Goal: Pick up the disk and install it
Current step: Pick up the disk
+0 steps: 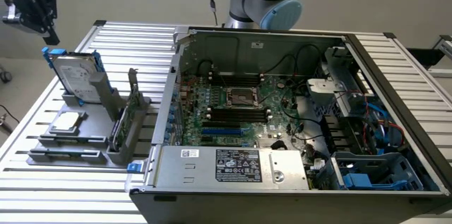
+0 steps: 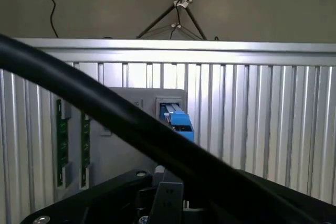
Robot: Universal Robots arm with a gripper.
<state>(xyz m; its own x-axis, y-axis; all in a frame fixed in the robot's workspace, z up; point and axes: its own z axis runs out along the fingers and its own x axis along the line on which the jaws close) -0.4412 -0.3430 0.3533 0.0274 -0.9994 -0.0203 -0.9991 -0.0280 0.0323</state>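
The disk [image 1: 76, 78] stands upright in a grey stand [image 1: 106, 97] on the exterior view's left, silver-grey with a pale label and blue rails along its edges. My black gripper [image 1: 50, 34] hangs above it and a little further to the exterior view's left, apart from it, shut with nothing in it. In the wrist view the disk [image 2: 178, 119] is seen end-on as a blue rail tip in the grey stand [image 2: 131, 129], beyond my shut gripper [image 2: 167, 203]. A thick black cable [image 2: 105, 114] crosses in front.
The open computer case [image 1: 395, 102] lies on the slatted metal table [image 1: 42, 192], with motherboard [image 1: 240, 107], power supply [image 1: 233, 168] and a blue drive bay [image 1: 371, 176]. A square processor chip [image 1: 67, 122] and upright green cards [image 1: 120, 126] sit by the stand.
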